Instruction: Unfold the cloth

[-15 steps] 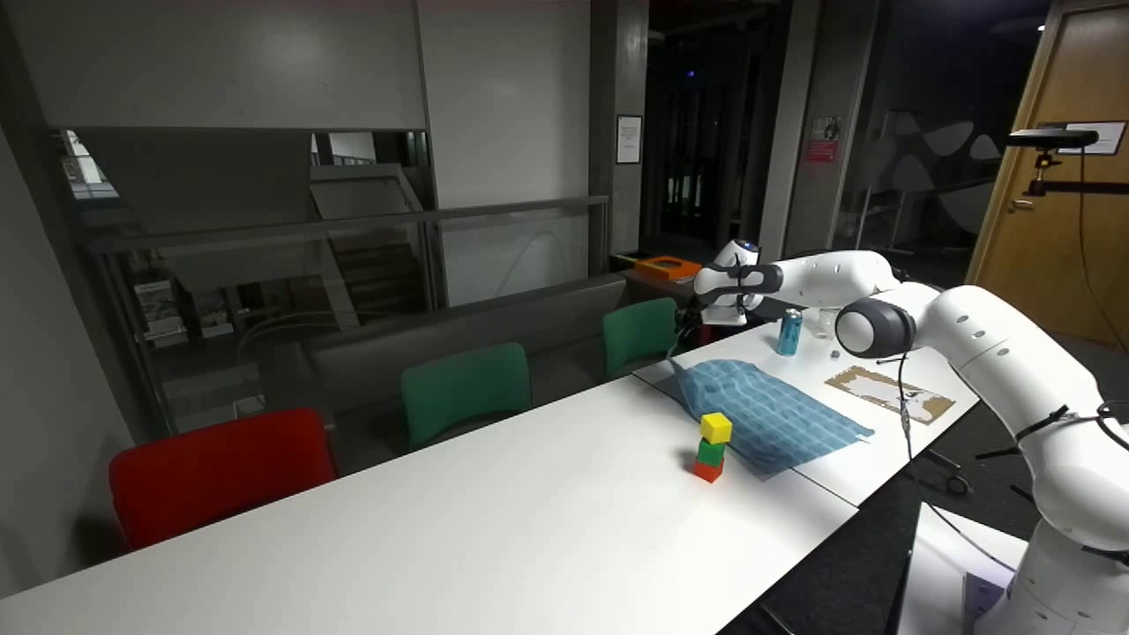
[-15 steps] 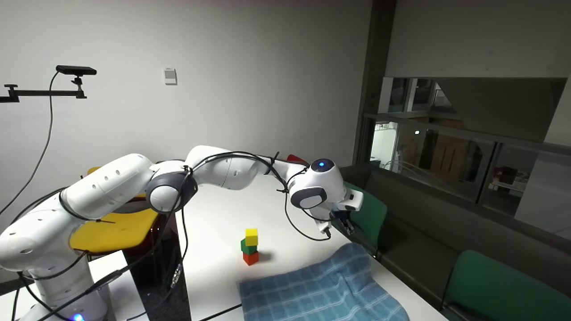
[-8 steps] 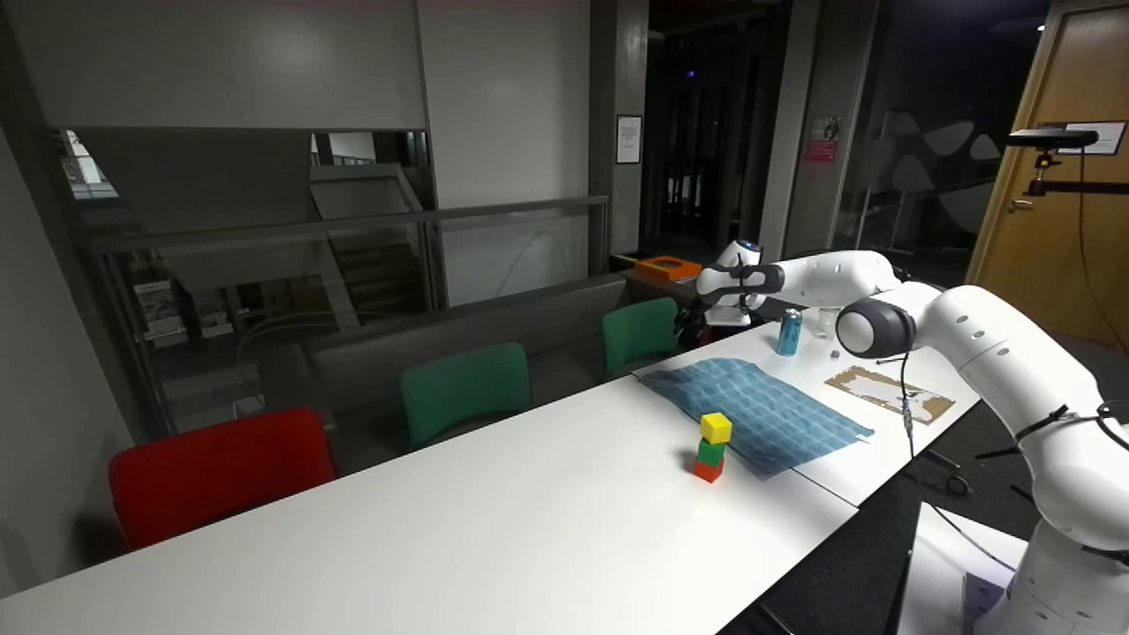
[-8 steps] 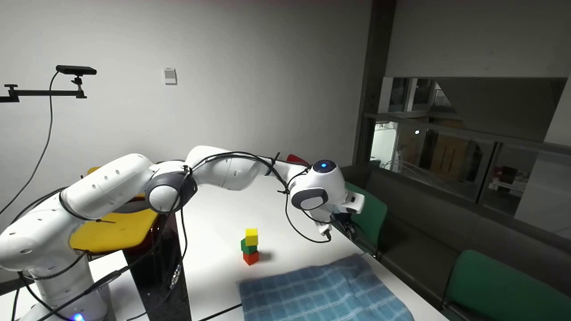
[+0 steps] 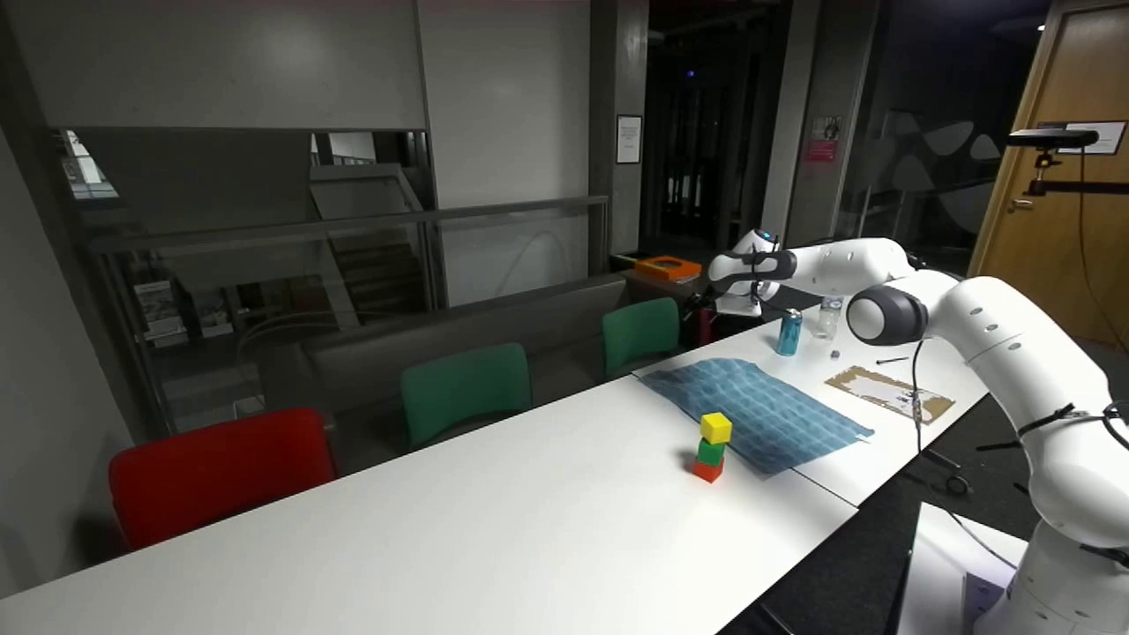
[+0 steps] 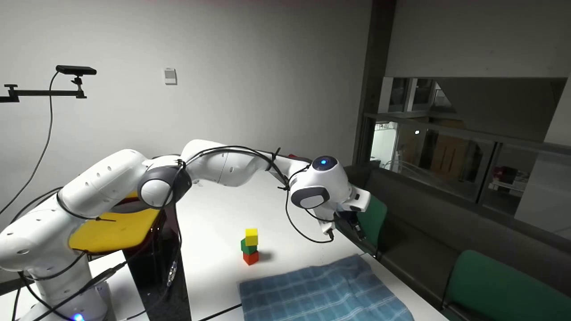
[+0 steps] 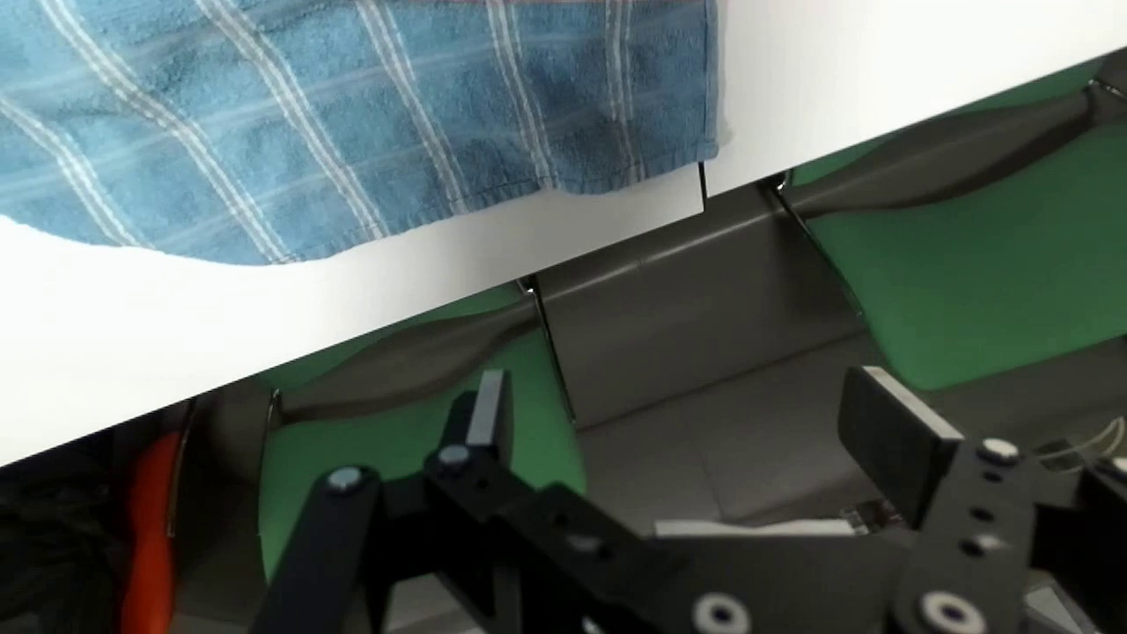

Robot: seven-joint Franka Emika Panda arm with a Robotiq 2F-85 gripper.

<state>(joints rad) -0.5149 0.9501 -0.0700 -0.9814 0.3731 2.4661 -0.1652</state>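
Wrist view: blue cloth (image 7: 370, 106) spread on white table (image 7: 158, 335), upper left; gripper (image 7: 682, 414) along bottom, 2 fingers (image 7: 885, 440) wide apart, clear of cloth.

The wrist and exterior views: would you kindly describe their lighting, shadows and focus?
In the wrist view, tabletop nearly washed white, cloth fairly crisp, jaws slightly soft; in both exterior views, a faint shadow beside the stacked blocks; in an exterior view, a pale glare patch on the wall.

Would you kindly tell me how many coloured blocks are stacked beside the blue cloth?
3: the yellow block on top, the green block in the middle and the red block at the bottom. None seems hidden there.
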